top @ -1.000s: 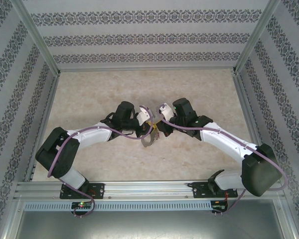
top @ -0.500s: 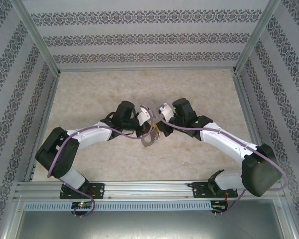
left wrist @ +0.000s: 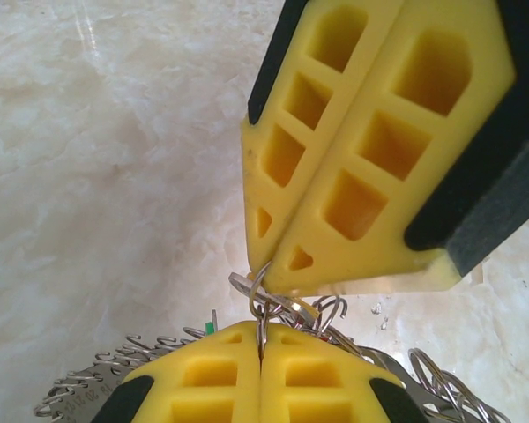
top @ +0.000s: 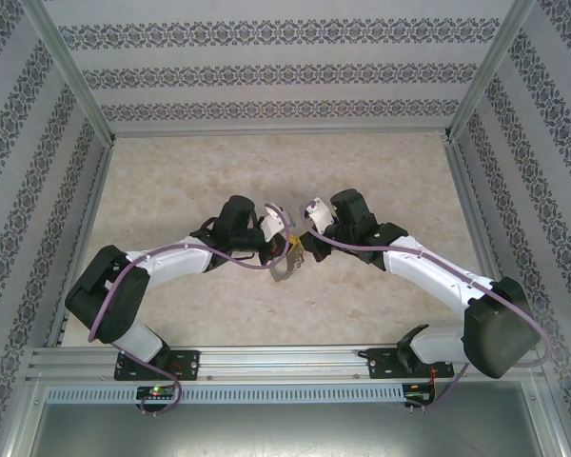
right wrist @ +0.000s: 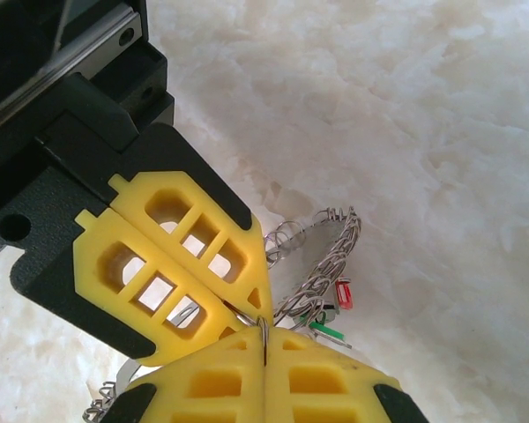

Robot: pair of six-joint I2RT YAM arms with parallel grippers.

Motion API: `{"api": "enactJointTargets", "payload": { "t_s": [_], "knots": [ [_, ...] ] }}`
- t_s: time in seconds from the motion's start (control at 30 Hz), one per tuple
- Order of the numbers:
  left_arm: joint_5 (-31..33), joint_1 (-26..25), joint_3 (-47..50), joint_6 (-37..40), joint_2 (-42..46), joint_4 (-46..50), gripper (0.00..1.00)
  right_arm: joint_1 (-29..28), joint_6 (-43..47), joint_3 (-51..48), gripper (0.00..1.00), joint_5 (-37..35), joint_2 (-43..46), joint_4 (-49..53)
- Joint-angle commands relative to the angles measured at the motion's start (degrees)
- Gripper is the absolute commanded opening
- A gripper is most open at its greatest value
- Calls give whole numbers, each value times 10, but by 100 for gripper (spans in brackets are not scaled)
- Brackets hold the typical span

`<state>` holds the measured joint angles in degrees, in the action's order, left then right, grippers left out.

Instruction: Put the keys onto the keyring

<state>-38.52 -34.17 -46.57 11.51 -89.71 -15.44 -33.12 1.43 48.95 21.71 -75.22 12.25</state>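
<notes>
Meeting tip to tip over the middle of the tabletop (top: 171, 181), both tools are clamped on the fringed rim of the keyring (right wrist: 332, 260). The left tool (left wrist: 261, 352) pinches a thin wire loop there, and the right tool (right wrist: 263, 344) pinches a metal sliver just beside it. A red-tagged key (right wrist: 342, 293) and a green-tagged key (right wrist: 326, 330) sit at that rim, near the pinch.
</notes>
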Motion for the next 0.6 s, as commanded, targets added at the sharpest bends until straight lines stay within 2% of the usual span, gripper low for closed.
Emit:
{"api": "enactJointTargets", "payload": {
  "t_s": [0.0, 0.57],
  "knots": [
    [2, -4, 7, -18, 23, -38, 0, 6, -10, -10, 0, -23, 14, -6],
    [20, -4, 3, -16, 31, -21, 0, 7, -8, -10, 0, -30, 10, -20]
  ]
}}
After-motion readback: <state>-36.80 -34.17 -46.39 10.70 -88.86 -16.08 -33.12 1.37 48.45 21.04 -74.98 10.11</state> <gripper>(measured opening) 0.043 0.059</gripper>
